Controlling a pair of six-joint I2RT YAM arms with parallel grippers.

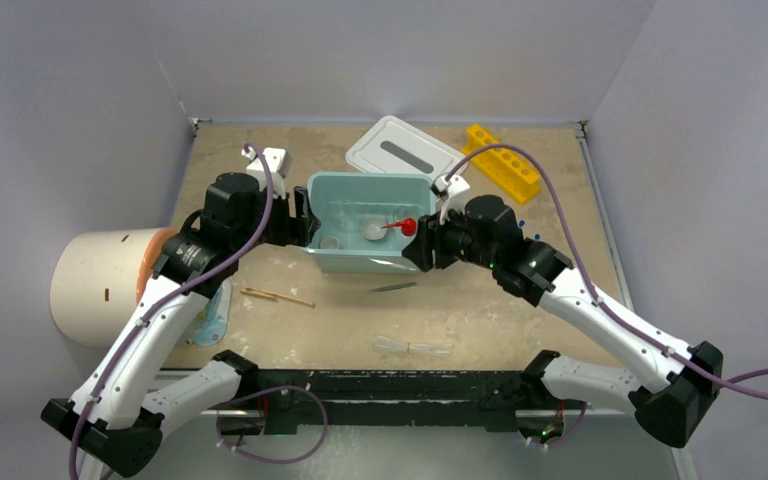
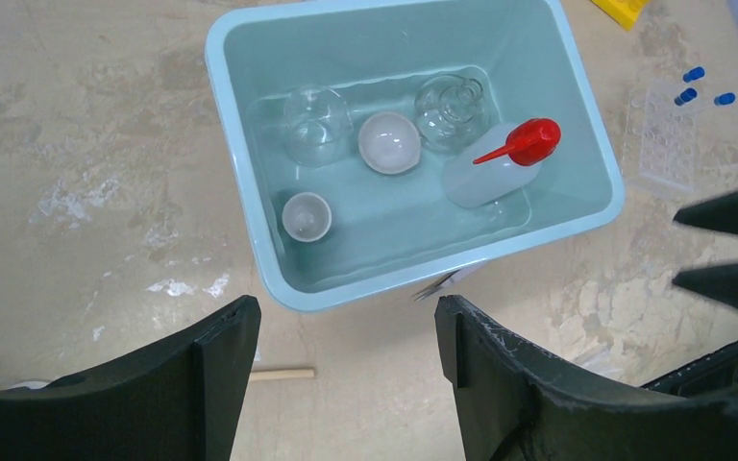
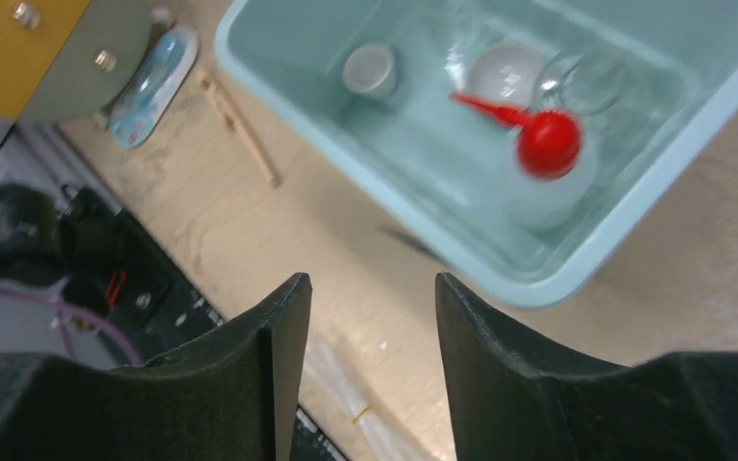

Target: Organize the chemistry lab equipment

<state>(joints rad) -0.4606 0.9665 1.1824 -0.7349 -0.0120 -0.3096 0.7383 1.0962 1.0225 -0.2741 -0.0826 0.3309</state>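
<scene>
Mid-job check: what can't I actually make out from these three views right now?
- Metal tweezers: top view, a thin dark sliver, too small to read its state; left wrist view shows only a grey tip past the teal tub rim.
- Clear tubes: top view, too faint to count.
- Squeeze bottle: right wrist view, motion-blurred, body outline unclear.
- Wooden stick: left wrist view, one end hidden behind a jaw.
</scene>
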